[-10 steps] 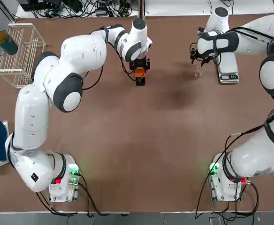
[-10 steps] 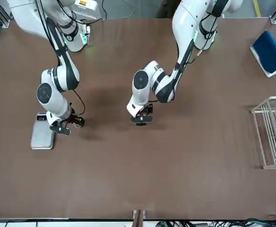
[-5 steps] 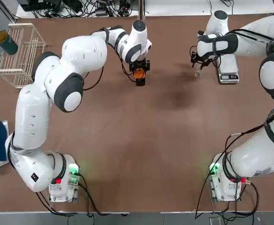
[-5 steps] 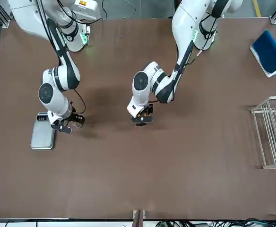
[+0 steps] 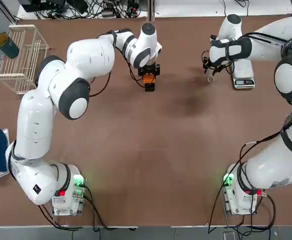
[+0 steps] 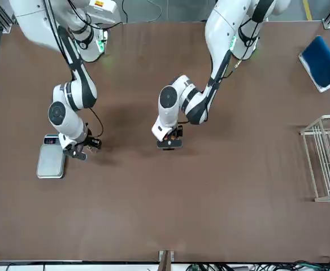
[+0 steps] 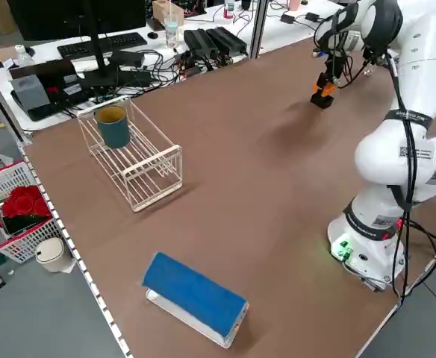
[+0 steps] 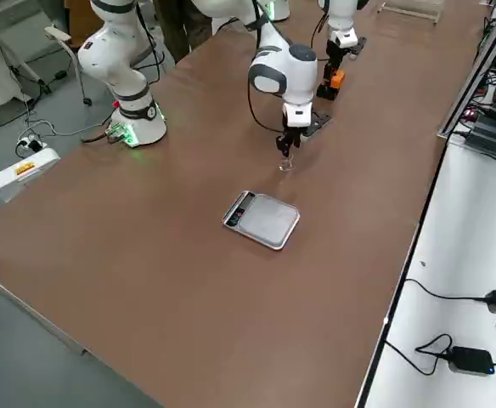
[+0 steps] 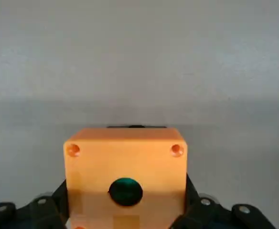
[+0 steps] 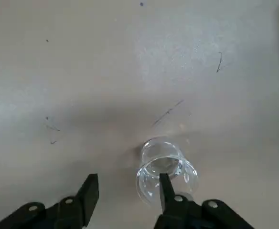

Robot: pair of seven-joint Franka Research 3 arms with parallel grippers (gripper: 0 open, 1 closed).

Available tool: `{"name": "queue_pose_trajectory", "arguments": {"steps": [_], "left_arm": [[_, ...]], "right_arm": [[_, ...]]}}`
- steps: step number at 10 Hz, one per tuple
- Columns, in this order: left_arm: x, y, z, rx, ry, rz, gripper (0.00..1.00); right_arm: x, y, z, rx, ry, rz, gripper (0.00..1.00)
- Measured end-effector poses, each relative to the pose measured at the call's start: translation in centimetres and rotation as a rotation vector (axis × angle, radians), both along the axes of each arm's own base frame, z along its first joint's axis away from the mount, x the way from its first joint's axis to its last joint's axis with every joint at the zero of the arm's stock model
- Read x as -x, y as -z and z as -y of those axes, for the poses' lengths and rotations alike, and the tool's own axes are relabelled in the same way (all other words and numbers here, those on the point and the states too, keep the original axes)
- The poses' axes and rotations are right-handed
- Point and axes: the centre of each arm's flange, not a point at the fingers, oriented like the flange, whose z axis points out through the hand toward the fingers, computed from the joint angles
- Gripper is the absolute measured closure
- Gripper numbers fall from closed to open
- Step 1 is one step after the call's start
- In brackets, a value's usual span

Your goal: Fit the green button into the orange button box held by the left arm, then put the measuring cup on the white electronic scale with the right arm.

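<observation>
right gripper [image 10: 129,176] is seen partly open, gripping nothing, near the scale [image 8: 269,221], with the measuring cup [image 10: 154,167] offset toward one fingertip, not centred; box [image 9: 125,160] is clamped by left gripper [image 9: 125,183].

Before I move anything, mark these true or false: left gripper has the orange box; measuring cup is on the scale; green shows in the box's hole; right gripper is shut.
1. The left gripper holds the orange button box. True.
2. The measuring cup is on the white electronic scale. False: it is off the scale, at the right gripper.
3. Green shows in the box's round hole. True.
4. The right gripper is shut. False: its fingers stand apart, one overlapping the cup in the wrist view.
</observation>
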Motion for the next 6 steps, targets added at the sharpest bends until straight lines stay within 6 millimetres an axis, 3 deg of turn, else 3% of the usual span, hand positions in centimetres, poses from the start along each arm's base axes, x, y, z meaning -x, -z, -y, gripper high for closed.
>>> {"name": "queue_pose_trajectory", "arguments": {"steps": [6], "left_arm": [[0.03, 0.23, -0.04, -0.002, -0.004, -0.002, 0.14]], "right_arm": [[-0.02, 0.84, 0.13, 0.0, 0.004, 0.0, 0.57]]}}
